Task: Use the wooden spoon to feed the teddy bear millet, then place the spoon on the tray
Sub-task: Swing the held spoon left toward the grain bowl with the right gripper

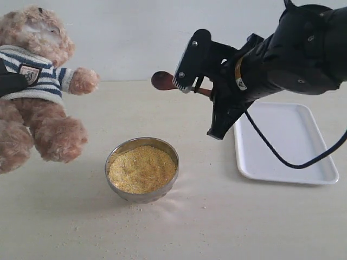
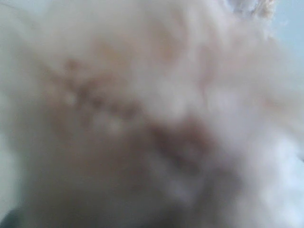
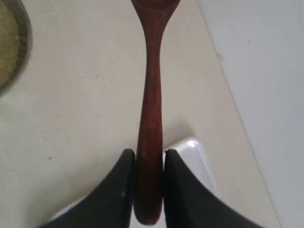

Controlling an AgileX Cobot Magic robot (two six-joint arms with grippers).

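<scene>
While the teddy bear (image 1: 38,81) hangs at the left, its fur hides how the left gripper (image 1: 10,82) is set; I can't tell. The tray (image 1: 284,143) lies at the right, with the millet (image 1: 142,169) between them. The right gripper (image 3: 149,159), nearly closed, pinches the wooden spoon (image 1: 161,80) by its handle in midair, scoop toward the bear.

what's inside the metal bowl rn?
The metal bowl holds only millet, filling it nearly to the rim. No spoon in it: the wooden spoon is up in the right gripper. The bowl's inner floor is covered by the grains.
</scene>
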